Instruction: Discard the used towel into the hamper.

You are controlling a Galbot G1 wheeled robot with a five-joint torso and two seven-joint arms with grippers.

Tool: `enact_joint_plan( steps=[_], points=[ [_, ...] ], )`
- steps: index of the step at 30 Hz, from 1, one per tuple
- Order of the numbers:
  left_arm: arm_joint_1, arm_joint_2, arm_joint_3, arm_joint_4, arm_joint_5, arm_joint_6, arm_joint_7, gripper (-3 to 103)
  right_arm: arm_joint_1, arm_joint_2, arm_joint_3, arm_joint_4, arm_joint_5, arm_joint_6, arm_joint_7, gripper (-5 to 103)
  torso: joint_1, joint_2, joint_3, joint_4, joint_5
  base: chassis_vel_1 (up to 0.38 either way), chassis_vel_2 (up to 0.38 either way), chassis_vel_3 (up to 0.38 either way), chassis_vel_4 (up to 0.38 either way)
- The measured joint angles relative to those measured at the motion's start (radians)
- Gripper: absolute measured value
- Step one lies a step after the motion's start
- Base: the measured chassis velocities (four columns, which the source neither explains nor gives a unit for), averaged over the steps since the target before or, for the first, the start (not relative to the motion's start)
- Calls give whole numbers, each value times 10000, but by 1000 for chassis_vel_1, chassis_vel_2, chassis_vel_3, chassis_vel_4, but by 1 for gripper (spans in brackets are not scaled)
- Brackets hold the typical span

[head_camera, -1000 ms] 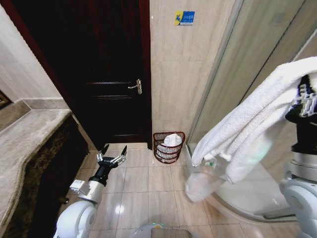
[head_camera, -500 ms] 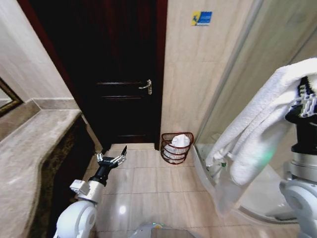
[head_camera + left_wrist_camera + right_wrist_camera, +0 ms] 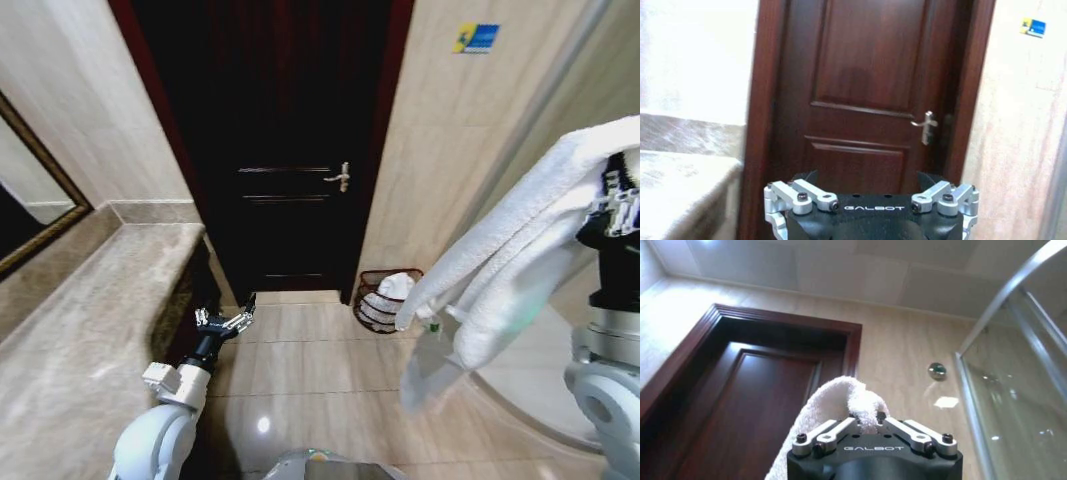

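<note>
A white towel [image 3: 520, 260] hangs in long folds from my right gripper [image 3: 618, 185], which is raised at the right of the head view and shut on the towel's top end [image 3: 857, 402]. The hamper [image 3: 383, 299], a dark reddish-brown wire basket with white cloth in it, stands on the floor at the foot of the wall right of the door, partly behind the hanging towel. My left gripper [image 3: 225, 320] is held low over the floor beside the counter, open and holding nothing.
A dark wooden door [image 3: 285, 150] with a metal handle [image 3: 342, 177] faces me. A marble counter [image 3: 90, 330] runs along the left, under a framed mirror [image 3: 30, 215]. A glass shower enclosure [image 3: 1013, 390] stands to the right. Beige floor tiles [image 3: 310, 370] lie ahead.
The whole head view has swung left: door, hamper and wall sign have shifted right in the picture, and more counter and the mirror show. Both arms keep their pose, towel still hanging.
</note>
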Motion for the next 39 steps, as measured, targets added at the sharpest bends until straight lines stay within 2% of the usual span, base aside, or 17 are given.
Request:
enact_joint_plan(
  steps=[1,3,4,6,10,17,23,39],
  points=[
    [2,0,-1,1,0,1,-1,99,-1,-1,0,-2,0,-1,0,3,5,-2,4,9,-3,317,282,-324,-310],
    [0,2,-1,1,0,0,-1,99,0,0,-1,1,0,-1,-1,3,7,-2,4,4,-29,251,259,-208,-222],
    [0,2,-1,1,0,0,-1,99,0,0,-1,1,0,-1,-1,3,7,-2,4,4,-29,221,236,-208,-192],
    [1,2,-2,0,0,0,-1,99,-1,0,-2,1,0,-1,-1,3,1,-1,1,1,-6,185,87,-137,-157],
    [1,-1,-2,1,0,0,-1,99,0,0,-2,1,0,-1,-3,3,5,-3,4,12,-11,100,55,-27,-67],
    [0,-4,3,0,0,0,2,99,0,0,0,-3,0,-1,-1,3,5,-2,4,-2,-3,-66,-45,71,32],
    [0,-1,2,0,0,0,2,99,0,0,-1,-4,0,0,0,3,4,-2,4,7,-13,5,-8,1,2],
    [0,-1,1,0,0,0,1,99,0,0,-1,-2,0,0,1,3,5,-2,4,5,-9,0,0,0,0]
  ],
)
